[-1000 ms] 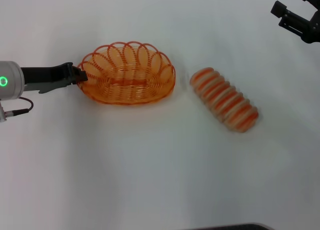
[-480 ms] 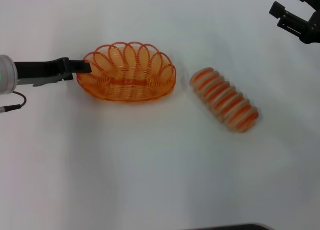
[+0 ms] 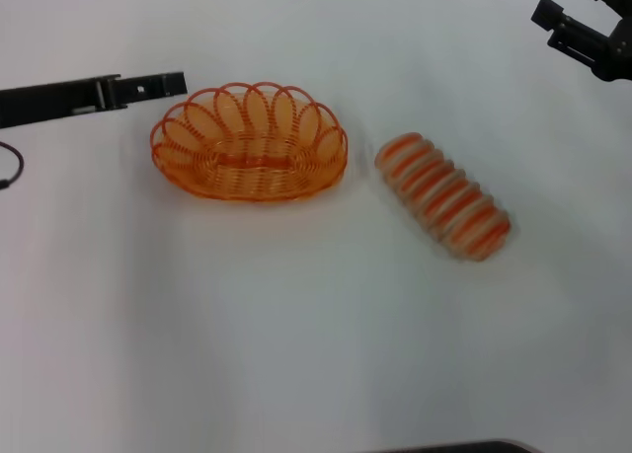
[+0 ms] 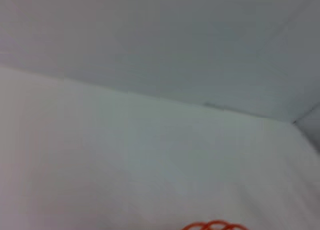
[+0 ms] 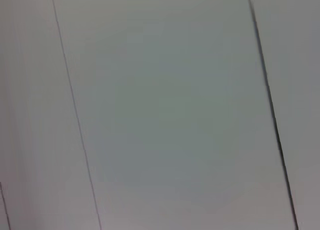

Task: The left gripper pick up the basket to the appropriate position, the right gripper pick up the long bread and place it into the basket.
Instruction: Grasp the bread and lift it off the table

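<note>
The oval orange wire basket (image 3: 249, 143) sits on the white table left of centre; a bit of its looped rim shows in the left wrist view (image 4: 215, 225). My left gripper (image 3: 176, 82) hangs just beyond the basket's far-left rim, apart from it, open and empty. The long bread (image 3: 444, 196), beige with orange stripes, lies slantwise on the table to the right of the basket, apart from it. My right gripper (image 3: 568, 7) is open and empty at the far right corner, well away from the bread.
The white table (image 3: 296, 325) spreads bare in front of the basket and bread. The right wrist view shows only a plain pale surface with thin dark lines. A dark cable (image 3: 10, 167) loops at the left edge.
My left gripper has let go of the basket's left rim and pulled up and back from it. The basket has stayed where it was let go. The right gripper and the bread have not moved.
</note>
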`<action>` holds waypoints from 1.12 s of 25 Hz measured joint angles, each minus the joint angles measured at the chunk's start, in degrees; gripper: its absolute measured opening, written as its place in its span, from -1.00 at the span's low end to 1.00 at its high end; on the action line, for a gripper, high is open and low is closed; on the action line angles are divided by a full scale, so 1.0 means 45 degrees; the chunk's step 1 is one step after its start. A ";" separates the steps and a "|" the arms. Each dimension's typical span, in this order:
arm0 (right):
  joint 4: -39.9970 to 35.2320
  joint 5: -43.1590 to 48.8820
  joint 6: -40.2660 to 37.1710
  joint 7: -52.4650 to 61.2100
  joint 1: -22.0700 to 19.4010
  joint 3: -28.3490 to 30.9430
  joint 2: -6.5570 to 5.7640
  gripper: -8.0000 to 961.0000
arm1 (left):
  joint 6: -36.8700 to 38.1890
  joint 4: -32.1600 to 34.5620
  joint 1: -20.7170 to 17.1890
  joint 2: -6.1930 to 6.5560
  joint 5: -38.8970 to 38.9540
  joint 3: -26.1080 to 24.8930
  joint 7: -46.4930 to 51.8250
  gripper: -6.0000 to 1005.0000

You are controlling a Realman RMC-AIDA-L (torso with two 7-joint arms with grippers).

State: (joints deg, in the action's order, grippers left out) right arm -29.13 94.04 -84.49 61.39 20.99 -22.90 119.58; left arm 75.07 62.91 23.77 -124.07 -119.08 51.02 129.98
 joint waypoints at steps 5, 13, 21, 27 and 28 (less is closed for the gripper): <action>-0.0921 0.0556 -0.0457 0.2006 -0.0116 -0.0244 -0.0128 0.90 | 0.1101 0.0079 -0.0114 0.0150 0.0108 -0.1149 -0.2266 0.70; -0.4182 0.4439 -0.1981 0.6721 0.0090 -0.0752 -0.0432 0.90 | 0.3525 -0.0332 -0.0522 0.0278 -0.0152 -0.3162 -0.6356 0.74; -0.4537 0.7680 -0.2394 1.0000 0.1266 -0.1407 -0.0863 0.90 | 0.5051 -0.0990 -0.1018 0.0153 0.0003 -0.3780 -0.8790 0.74; -0.4602 0.9104 -0.2189 1.2878 0.2518 -0.1838 -0.0925 0.90 | 0.5495 -0.1201 -0.1165 0.0102 0.0041 -0.4068 -0.9416 0.74; -0.4619 0.9175 -0.2236 1.3254 0.2681 -0.1999 -0.0980 0.90 | 0.5522 -0.1224 -0.1175 0.0101 0.0043 -0.4097 -0.9473 0.74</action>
State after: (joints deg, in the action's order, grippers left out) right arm -49.92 135.33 -94.56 121.03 33.05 -31.89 115.17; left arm 99.92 57.40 18.48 -123.62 -118.89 32.59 87.35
